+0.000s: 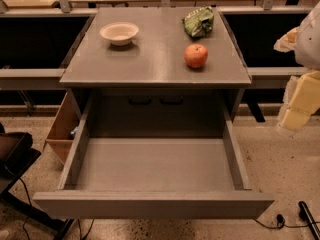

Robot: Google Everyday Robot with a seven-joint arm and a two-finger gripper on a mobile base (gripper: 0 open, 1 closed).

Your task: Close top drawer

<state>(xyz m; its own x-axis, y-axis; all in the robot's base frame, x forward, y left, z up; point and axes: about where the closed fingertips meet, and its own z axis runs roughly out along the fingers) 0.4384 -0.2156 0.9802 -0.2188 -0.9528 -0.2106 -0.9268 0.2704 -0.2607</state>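
So the wide, shallow grey metal-look top drawer (150, 204) is pulled way out toward the camera. Its plain flat front panel runs across the bottom of the shot, and you can see straight down onto its bare grey bottom. It's the one drawer I can see from this angle. On the back wall of the cabinet behind it there are two dark slots (155, 100) side by side.

There are three things on the flat grey counter (155, 59) above it, one of each:
- a small round white bowl (119, 33), back left
- a crumpled green snack bag (198, 22), back right
- a red apple (196, 55), just in front of the bag, apart from it and upright

The robot's cream-coloured tool (299, 101) hangs at the far right edge, off to the side of the cabinet and well apart from the drawer. It isn't touching anything I can make out. It's fully open and isn't holding anything.

One brown cardboard box (62, 129) sits against the cabinet's left side, and some black cables (300, 215) lie on the speckled floor at bottom right.
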